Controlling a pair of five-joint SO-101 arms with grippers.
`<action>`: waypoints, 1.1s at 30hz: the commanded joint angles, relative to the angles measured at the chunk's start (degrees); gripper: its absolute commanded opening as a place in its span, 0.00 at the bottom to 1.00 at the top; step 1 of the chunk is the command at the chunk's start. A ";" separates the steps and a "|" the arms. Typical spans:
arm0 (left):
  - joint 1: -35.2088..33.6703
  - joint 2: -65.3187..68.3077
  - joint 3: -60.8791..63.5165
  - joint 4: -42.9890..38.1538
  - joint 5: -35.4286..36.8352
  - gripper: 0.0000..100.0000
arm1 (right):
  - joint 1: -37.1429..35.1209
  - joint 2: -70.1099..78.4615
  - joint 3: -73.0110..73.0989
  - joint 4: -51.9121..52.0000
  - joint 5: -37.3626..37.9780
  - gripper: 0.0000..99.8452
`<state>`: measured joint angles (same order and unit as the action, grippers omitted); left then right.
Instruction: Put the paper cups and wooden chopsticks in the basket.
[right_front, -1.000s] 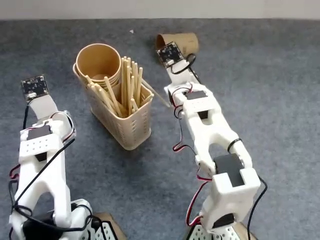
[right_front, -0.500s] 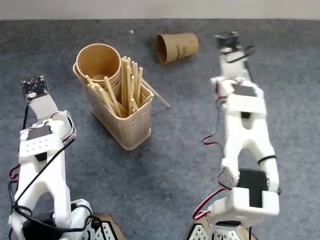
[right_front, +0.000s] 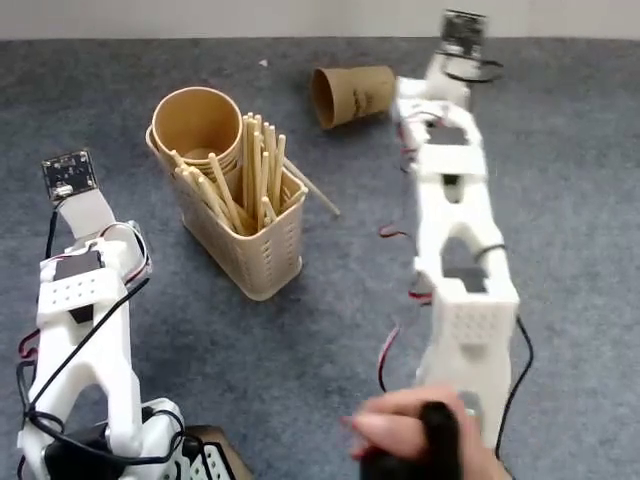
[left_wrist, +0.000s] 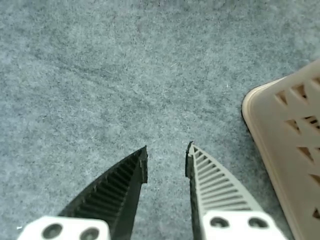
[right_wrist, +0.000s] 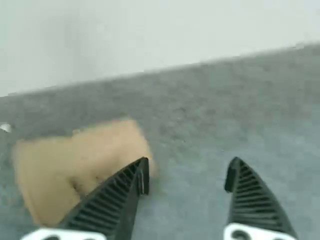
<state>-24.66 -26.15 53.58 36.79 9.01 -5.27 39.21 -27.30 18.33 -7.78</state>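
The basket (right_front: 262, 250) stands left of the middle of the grey surface (right_front: 560, 200); a paper cup (right_front: 197, 122) sits upright in its far end, with a bundle of wooden chopsticks (right_front: 257, 170) standing beside that cup; one loose chopstick (right_front: 320, 200) lies on the surface on the side toward the right edge, its far end against the basket; a second paper cup (right_front: 355, 92) lies on its side near the far edge, mouth toward the left edge. The right pincer (right_wrist: 187, 165) hangs wide open and holds nothing, just beside the fallen cup (right_wrist: 75, 170); the left pincer (left_wrist: 166, 150) is slightly parted over bare surface near the left edge, the basket wall (left_wrist: 285, 150) just beside it.
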 joint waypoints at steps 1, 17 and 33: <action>2.33 -1.19 -0.22 -0.79 -0.44 0.15 | -3.30 14.90 -25.71 -0.22 -0.62 0.17; 3.30 -1.10 -0.04 -0.62 -0.44 0.15 | -3.74 38.64 -60.09 14.46 -1.85 0.13; 3.21 -1.54 -0.13 -0.70 -0.44 0.15 | 2.95 34.77 -71.43 59.47 31.74 0.13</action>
<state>-22.02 -26.15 53.85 36.79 9.01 -7.38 79.56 -87.60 59.21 12.97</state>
